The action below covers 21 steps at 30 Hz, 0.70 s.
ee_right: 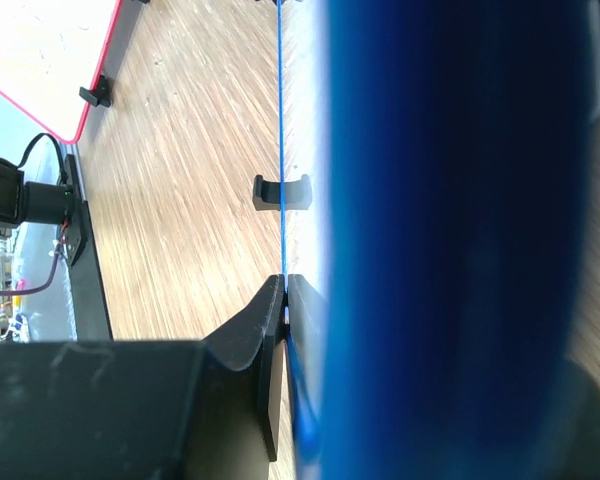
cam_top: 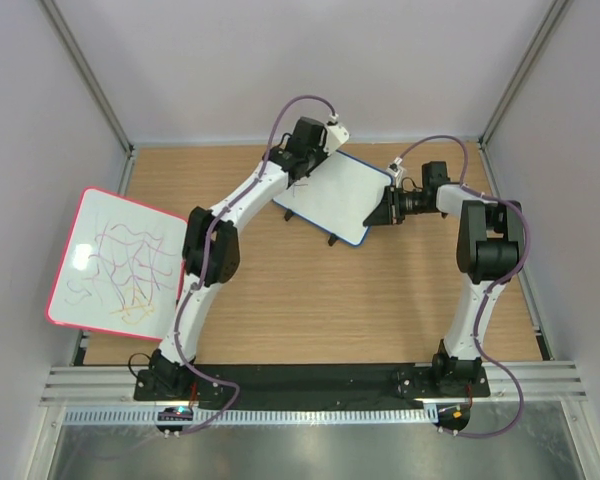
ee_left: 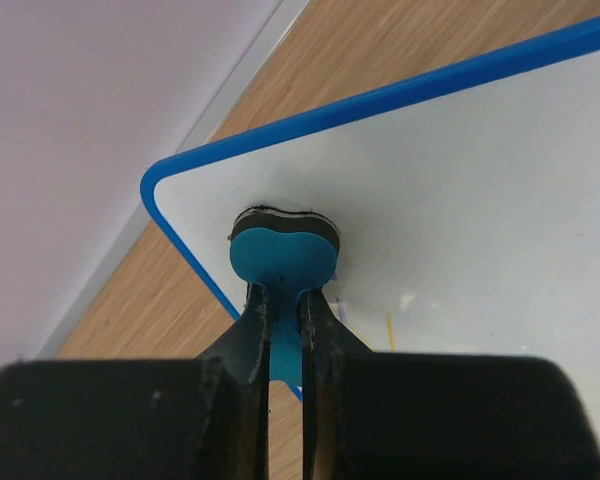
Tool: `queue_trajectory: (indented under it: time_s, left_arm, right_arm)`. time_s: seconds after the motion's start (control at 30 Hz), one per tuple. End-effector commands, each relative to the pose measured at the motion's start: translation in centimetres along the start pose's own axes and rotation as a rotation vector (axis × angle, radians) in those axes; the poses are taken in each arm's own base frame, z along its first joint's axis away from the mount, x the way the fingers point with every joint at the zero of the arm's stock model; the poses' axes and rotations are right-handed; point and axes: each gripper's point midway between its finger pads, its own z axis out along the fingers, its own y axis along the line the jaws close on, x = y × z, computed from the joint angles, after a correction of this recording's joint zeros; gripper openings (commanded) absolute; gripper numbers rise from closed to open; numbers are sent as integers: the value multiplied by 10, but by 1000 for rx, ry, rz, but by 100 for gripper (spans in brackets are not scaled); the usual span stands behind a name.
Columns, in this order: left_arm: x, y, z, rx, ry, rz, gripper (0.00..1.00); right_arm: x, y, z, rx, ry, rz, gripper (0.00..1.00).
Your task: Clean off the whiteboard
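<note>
Your right gripper [ee_right: 284, 288] was clamped shut on the 3 o'clock edge of the whiteboard [cam_top: 345, 195], which I judge was meant to brace it against the wiping. Your left gripper [ee_left: 285, 298] was pinched tight on the tab of a blue eraser [ee_left: 283, 250], with the pad down near the board's 11 o'clock corner. The board sat toward 12 o'clock on the table [cam_top: 380, 310], face up. Its long axis ran roughly 10 to 4 o'clock.
</note>
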Motion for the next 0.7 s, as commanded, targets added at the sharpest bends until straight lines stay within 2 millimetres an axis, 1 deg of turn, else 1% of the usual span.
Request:
queue_trajectory:
  time_s: [0.0, 0.13, 0.2, 0.23, 0.27, 0.3, 0.33, 0.37, 0.4, 0.43, 0.47, 0.5, 0.53, 0.6, 0.67]
  left_arm:
    - [10, -12, 9, 37, 32, 4, 0]
    - [18, -5, 13, 26, 41, -13, 0]
    - [29, -8, 16, 38, 65, -15, 0]
    - [31, -9, 13, 42, 66, -15, 0]
    - [37, -14, 12, 58, 75, -14, 0]
    - [55, -30, 14, 104, 103, -13, 0]
    - [55, -33, 5, 121, 98, -13, 0]
    - [63, -40, 3, 141, 108, -12, 0]
    - [87, -57, 3, 176, 153, -4, 0]
    - [87, -60, -5, 190, 146, -8, 0]
    - [94, -66, -6, 201, 157, -4, 0]
    - [101, -72, -8, 213, 169, 2, 0]
    - [115, -81, -8, 228, 195, 14, 0]
    - [124, -83, -6, 224, 212, 25, 0]
    - [127, -79, -3, 198, 220, 40, 0]
  right_arm:
    - [-9, 7, -1, 24, 5, -98, 1]
    - [-9, 6, 0, 26, 7, -95, 1]
    - [-9, 6, -1, 25, 6, -97, 1]
    - [-9, 7, -1, 27, 6, -98, 1]
    - [-9, 7, -1, 25, 6, -98, 1]
    - [-8, 7, -1, 25, 7, -97, 1]
    - [-8, 7, -1, 26, 8, -96, 1]
    - [-9, 6, -1, 28, 7, -98, 1]
    - [-8, 6, -1, 28, 7, -97, 1]
    - [-9, 6, -1, 28, 6, -100, 1]
    - [-8, 6, -1, 28, 7, -97, 1]
    - [-9, 7, -1, 27, 6, -98, 1]
    - [-9, 6, -1, 28, 6, -98, 1]
    - [-8, 7, -1, 26, 7, -95, 1]
    - [-9, 7, -1, 27, 6, -97, 1]
